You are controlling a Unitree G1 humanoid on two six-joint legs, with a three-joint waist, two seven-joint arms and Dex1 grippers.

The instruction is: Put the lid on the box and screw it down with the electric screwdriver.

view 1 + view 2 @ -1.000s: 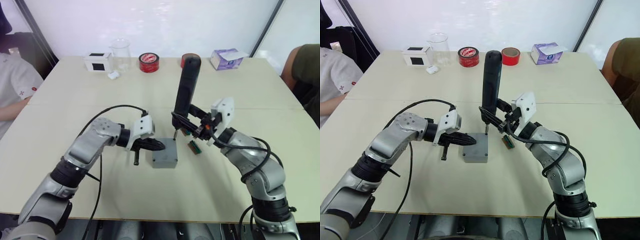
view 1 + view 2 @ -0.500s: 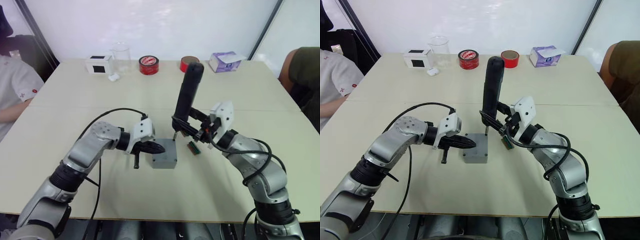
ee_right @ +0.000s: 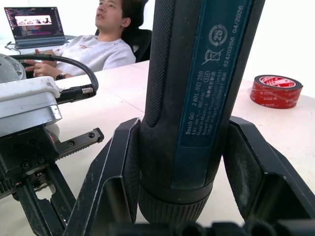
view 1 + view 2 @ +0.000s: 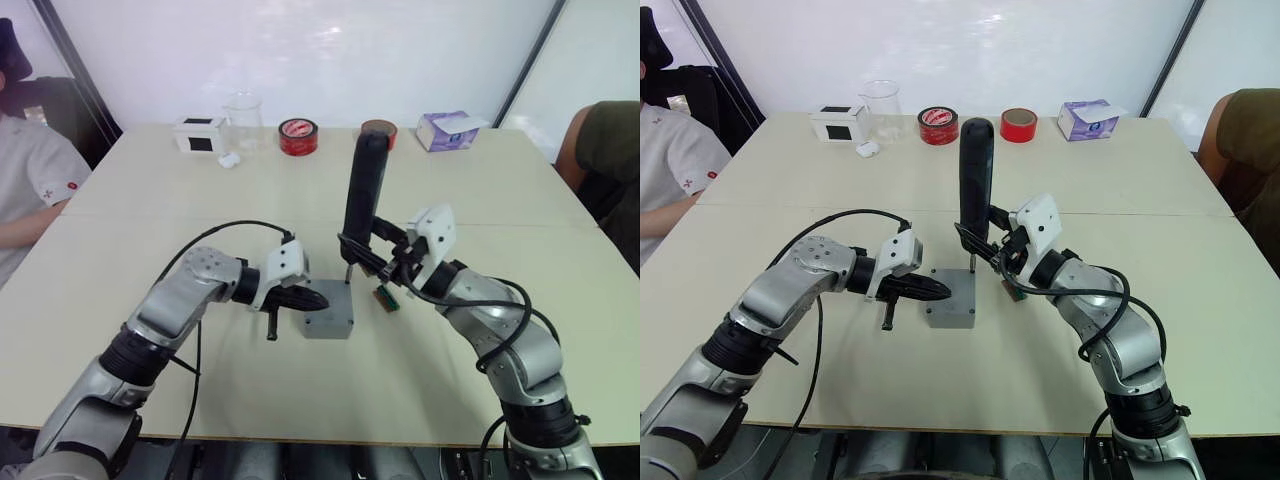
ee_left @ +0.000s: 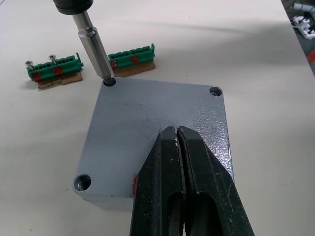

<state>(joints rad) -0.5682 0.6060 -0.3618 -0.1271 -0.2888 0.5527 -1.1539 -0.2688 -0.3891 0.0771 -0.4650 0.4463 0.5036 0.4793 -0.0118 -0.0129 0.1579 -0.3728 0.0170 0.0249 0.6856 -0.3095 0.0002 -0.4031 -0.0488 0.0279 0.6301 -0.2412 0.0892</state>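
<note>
The grey lid (image 5: 147,118) lies flat on the grey box (image 4: 952,318) near the table's middle, corners aligned. A small red mark (image 5: 134,181) shows at the box's edge. My left gripper (image 5: 177,132) is shut, its fingertips resting on top of the lid from the left. My right gripper (image 4: 981,246) is shut on the lower body of the dark electric screwdriver (image 4: 361,195), which stands almost upright. Its metal bit (image 5: 94,46) sits in the lid's far corner screw hole (image 5: 108,81). Empty screw holes show at two other corners.
Two green terminal blocks (image 5: 54,69) (image 5: 132,55) lie just beyond the box. Along the far edge stand a white-and-black cube (image 4: 199,133), a glass beaker (image 4: 241,112), two red tape rolls (image 4: 299,135) (image 4: 380,130) and a tissue box (image 4: 447,128). People sit at both sides.
The screwdriver has tipped slightly closer to upright, its bit staying at the lid's corner. The left gripper stays on the lid. The camera view has shifted slightly.
</note>
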